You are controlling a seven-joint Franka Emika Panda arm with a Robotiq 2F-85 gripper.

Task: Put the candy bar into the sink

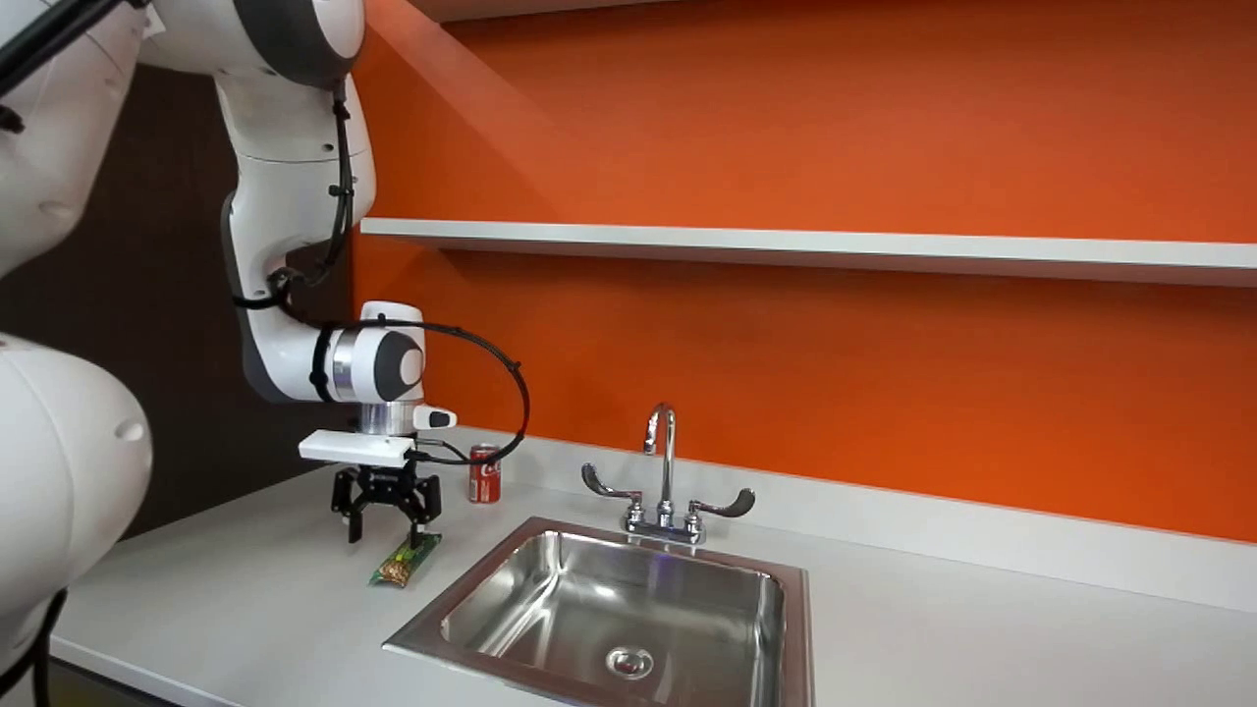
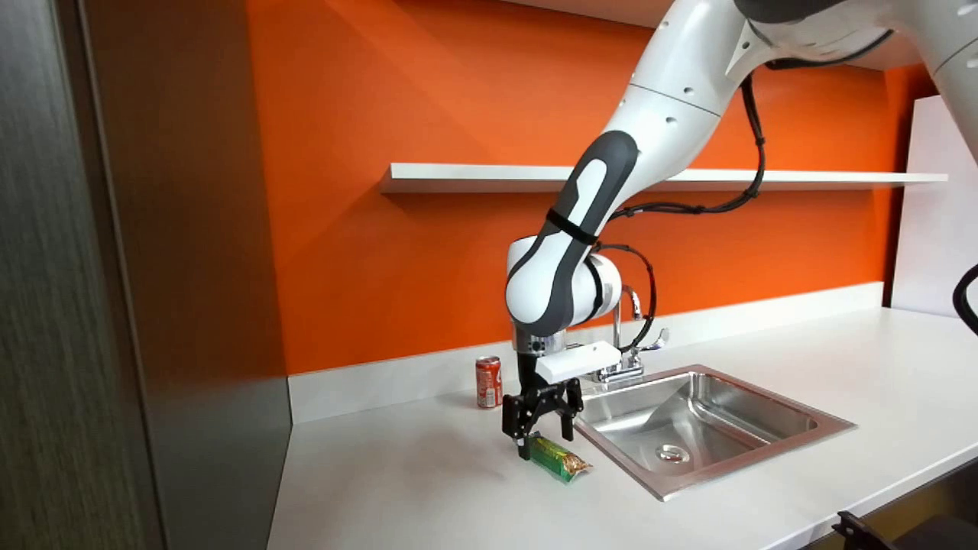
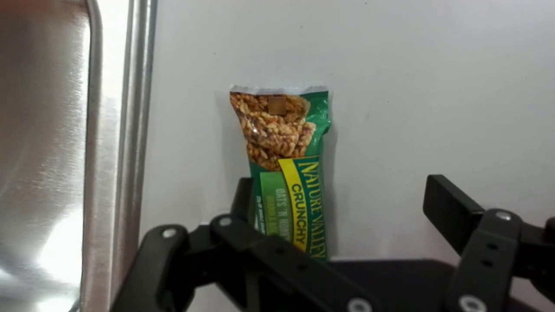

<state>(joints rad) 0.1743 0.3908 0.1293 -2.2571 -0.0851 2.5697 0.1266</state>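
Jaws spread wide here, gripping nothing, hanging low over the table [image 1: 245, 589]! Just below, it's the green candy bar [image 3: 286, 169], lying flat, printed face up; in the wrist view one jaw overlaps its edge, the other well clear, and whether there's contact I can't call. Near the bar, bare table between them, the steel sink [image 1: 797, 628]. Further back, a red can [image 1: 484, 477] standing upright, and higher up, that white shelf [image 1: 805, 242] running along the orange wall [image 1: 835, 373].
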